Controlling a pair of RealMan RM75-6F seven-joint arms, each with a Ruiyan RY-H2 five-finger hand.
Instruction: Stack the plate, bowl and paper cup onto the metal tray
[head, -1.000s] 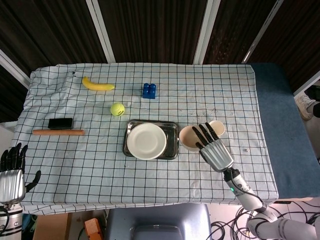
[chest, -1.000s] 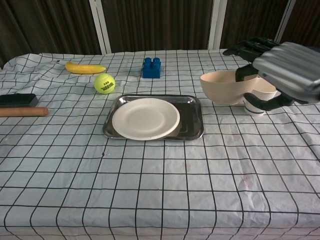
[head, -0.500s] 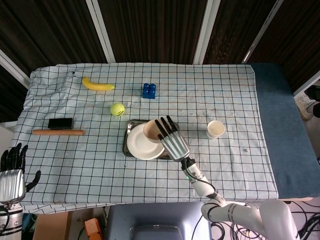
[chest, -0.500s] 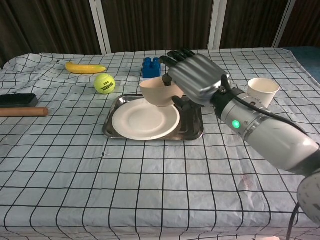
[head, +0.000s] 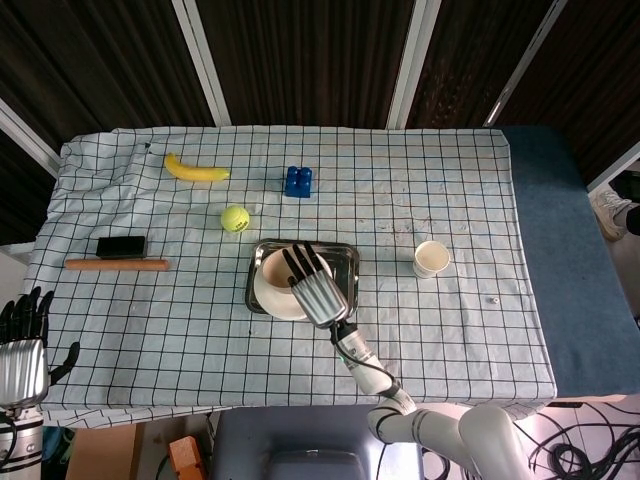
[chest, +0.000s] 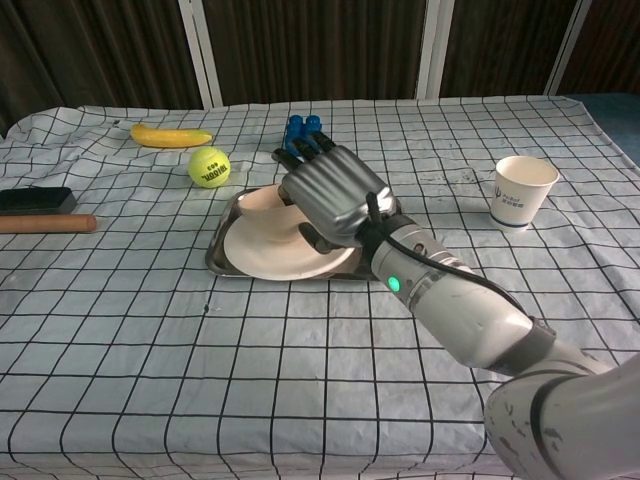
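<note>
The right robot hand (chest: 328, 192) grips the bowl (chest: 268, 214) by its near rim, fingers over the top edge and the palm turned down, so the bowl hangs low over the plate (chest: 285, 258), seemingly at the point of being set onto it; from the chest view the bowl looks to be touching or just above the plate, and I cannot tell which. The grip from the rim side makes sense, since it leaves the bowl's base free to seat flat. The plate already lies in the metal tray (chest: 228, 222), which sits near the middle of the desk (head: 450, 330), so 1 of the 3 items is stacked and the bowl is the 2nd in hand. The paper cup (head: 431, 259) stands upright well apart toward the desk's right edge, untouched, likely kept for last so it can nest in the bowl. The left robot hand (head: 22, 345) hangs off the desk's near left corner with its fingers apart, holding nothing. Toward the far left corner lie a banana (head: 195, 170) and a tennis ball (head: 235, 218), a blue block (head: 298, 181) sits behind the tray, and a wooden stick (head: 116, 265) with a black object (head: 121, 246) rests by the left edge.
</note>
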